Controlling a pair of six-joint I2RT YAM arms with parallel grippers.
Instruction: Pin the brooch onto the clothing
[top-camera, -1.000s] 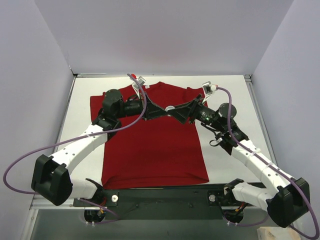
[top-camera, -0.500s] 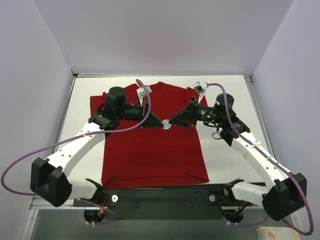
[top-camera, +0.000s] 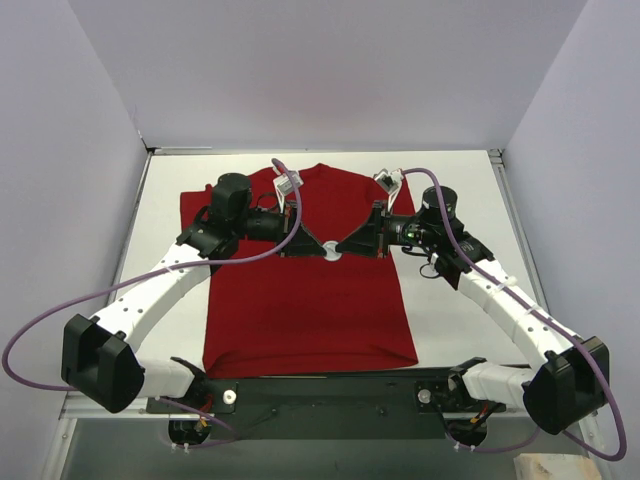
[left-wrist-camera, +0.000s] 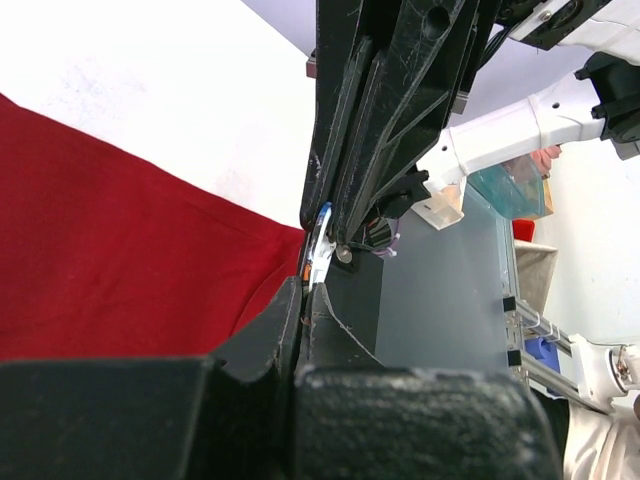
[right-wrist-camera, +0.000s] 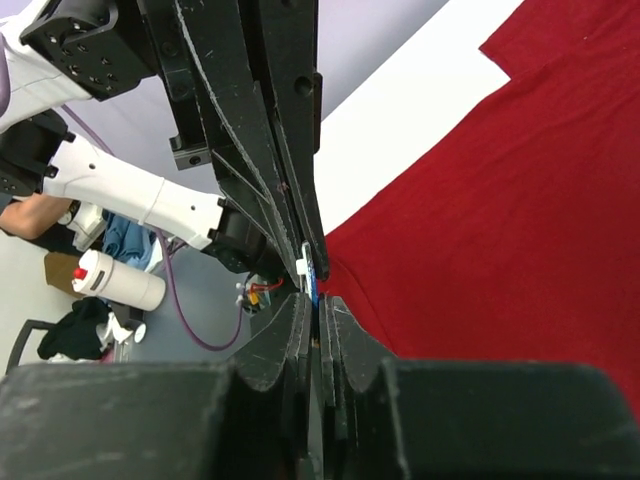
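Observation:
The clothing (top-camera: 300, 300) is a red T-shirt lying flat on the white table, neck toward the far side. Over its chest the two grippers meet tip to tip at the brooch (top-camera: 333, 253), a tiny pale disc. My left gripper (top-camera: 322, 248) comes in from the left and is shut on the brooch. My right gripper (top-camera: 346, 247) comes in from the right and is shut on its other side. In the left wrist view the brooch (left-wrist-camera: 318, 250) shows edge-on just beyond my left gripper (left-wrist-camera: 305, 292). In the right wrist view the brooch (right-wrist-camera: 311, 270) enters my right gripper (right-wrist-camera: 318, 300). Red cloth (right-wrist-camera: 480, 230) lies flat well below it.
Bare white table (top-camera: 450, 320) lies right of the shirt and a strip (top-camera: 170, 250) left of it. Grey walls close in the back and both sides. A black rail (top-camera: 330, 385) with the arm bases runs along the near edge.
The right gripper has swung left and down to the brooch and closed on it. The left gripper, still shut, has carried the brooch lower over the chest.

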